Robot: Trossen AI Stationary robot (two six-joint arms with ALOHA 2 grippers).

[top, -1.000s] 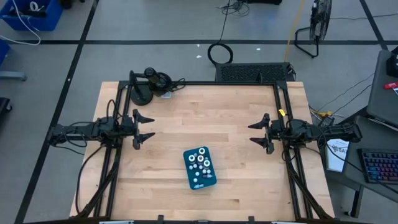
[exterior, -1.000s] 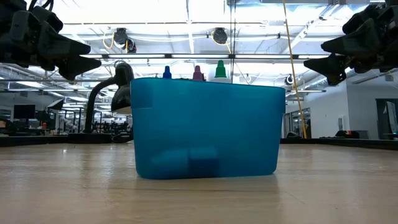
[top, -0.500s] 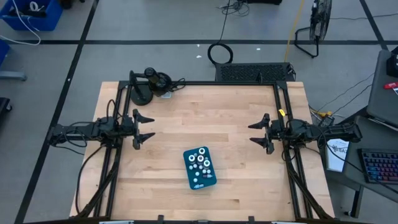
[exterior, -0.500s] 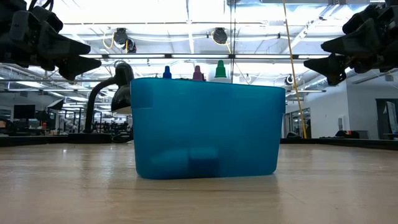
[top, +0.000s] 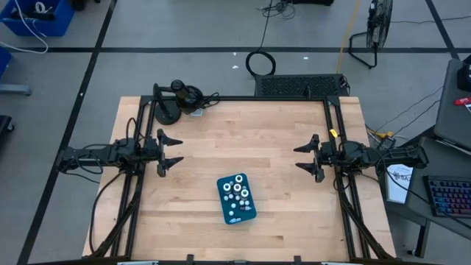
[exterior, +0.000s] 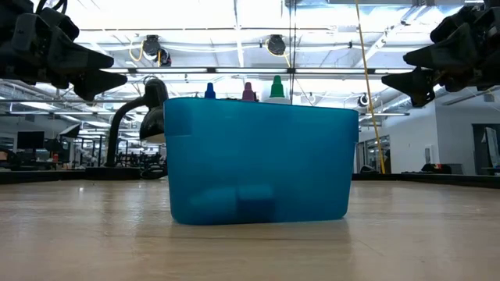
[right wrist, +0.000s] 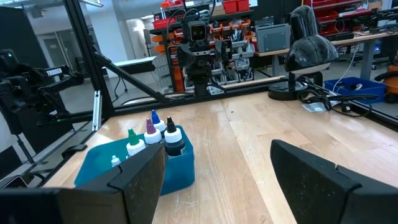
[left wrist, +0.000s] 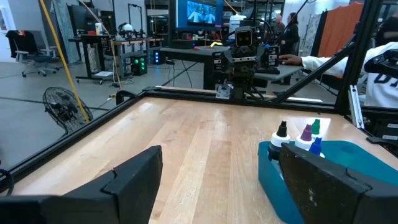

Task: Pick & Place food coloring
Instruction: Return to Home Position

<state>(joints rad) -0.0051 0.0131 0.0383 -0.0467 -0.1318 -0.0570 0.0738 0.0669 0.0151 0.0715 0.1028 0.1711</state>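
Several tiny white-capped food coloring bottles [top: 237,190] stand upright in a teal rectangular tray [top: 230,214] near the table's near edge, between the two arms. The coloured tips [exterior: 248,91] of larger bottles poke above the tray's wall [exterior: 258,160] in the low view. They also show in the left wrist view [left wrist: 306,134] and the right wrist view [right wrist: 152,132]. My left gripper [top: 171,153] hovers open at the table's left side. My right gripper [top: 307,157] hovers open at the right side. Both are well above the wood and far from the tray.
A black desk lamp [top: 168,110] stands at the table's far left corner. Black frame rails [top: 335,125] run along the left, right and far sides. Bare wood [top: 243,140] lies between the grippers and beyond the tray. A person [left wrist: 291,26] stands in the room behind.
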